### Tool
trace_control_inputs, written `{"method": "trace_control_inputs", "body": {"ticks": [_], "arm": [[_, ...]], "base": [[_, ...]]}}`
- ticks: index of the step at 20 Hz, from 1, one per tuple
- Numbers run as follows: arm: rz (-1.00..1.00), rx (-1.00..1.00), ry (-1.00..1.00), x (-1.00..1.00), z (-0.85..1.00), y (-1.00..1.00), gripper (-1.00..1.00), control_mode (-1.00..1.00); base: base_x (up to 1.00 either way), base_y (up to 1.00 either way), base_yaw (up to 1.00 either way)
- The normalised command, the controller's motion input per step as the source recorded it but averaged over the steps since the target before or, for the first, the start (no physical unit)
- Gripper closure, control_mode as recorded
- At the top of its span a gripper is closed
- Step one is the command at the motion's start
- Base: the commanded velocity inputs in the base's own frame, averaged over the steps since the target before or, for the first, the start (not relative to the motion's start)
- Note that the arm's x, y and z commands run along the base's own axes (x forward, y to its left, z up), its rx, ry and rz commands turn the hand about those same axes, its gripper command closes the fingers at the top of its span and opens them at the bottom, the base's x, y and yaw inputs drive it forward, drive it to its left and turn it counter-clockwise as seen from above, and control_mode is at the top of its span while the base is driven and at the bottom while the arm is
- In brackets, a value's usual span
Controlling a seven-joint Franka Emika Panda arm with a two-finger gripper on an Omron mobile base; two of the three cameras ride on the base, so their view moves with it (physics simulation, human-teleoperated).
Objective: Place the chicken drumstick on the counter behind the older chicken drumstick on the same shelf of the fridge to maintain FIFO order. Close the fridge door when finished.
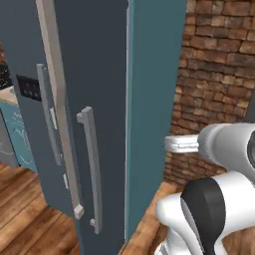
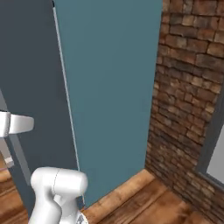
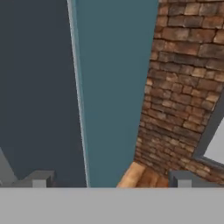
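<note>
Facing the fridge [image 1: 99, 74] from close by, we see its two tall slate-grey fronts side by side. The door [image 1: 107, 149] on the right carries a long grey bar handle [image 1: 89, 169]. Its neighbour [image 1: 25, 124] on the left bears a small black panel [image 1: 28, 89] and a handle of its own. A pale strip [image 1: 60, 99] runs down between the two, and we cannot tell whether the right-hand door stands slightly ajar or fully shut. With only the dark outer faces turned toward us, we cannot tell what the fridge holds on its shelves or in its bins. Nor can we tell where the drumstick lies or how it looks. Just right of the fridge rises a tall, plain teal panel [image 2: 109, 87], and beyond it a red-brown brick wall [image 2: 188, 87] with a grey window frame [image 2: 210, 153] at the far right. A plank floor [image 1: 30, 209] of warm wood runs beneath. At the far left edge of the left base view a sliver of beige counter [image 1: 6, 93] sits over a teal cabinet [image 1: 15, 134], well apart from the arm [image 1: 209, 209]. The arm bends up from the lower right of that view. In the hand view the claw [image 3: 111, 179] points at the seam where the fridge's dark side meets the teal panel. Its fingers [image 3: 39, 178] are spread wide and released, with nothing between them and nothing touching them.
</note>
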Motion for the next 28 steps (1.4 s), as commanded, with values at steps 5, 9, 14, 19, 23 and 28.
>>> {"method": "trace_control_inputs", "body": {"ticks": [5, 9, 14, 19, 23, 28], "arm": [[0.00, 0.00, 0.00, 0.00, 0.00, 0.00, -1.00, 1.00], [0.00, 0.00, 0.00, 0.00, 0.00, 0.00, -1.00, 1.00], [0.00, 0.00, 0.00, 0.00, 0.00, 0.00, -1.00, 1.00], [0.00, 0.00, 0.00, 0.00, 0.00, 0.00, -1.00, 1.00], [0.00, 0.00, 0.00, 0.00, 0.00, 0.00, -1.00, 1.00], [0.00, 0.00, 0.00, 0.00, 0.00, 0.00, -1.00, 1.00]], "base": [[0.45, -0.24, 0.64], [0.92, -0.62, 0.50], [0.49, -0.38, 0.44], [0.03, 0.21, 0.22], [0.27, 0.31, 0.17], [0.44, 0.59, 0.13]]}}
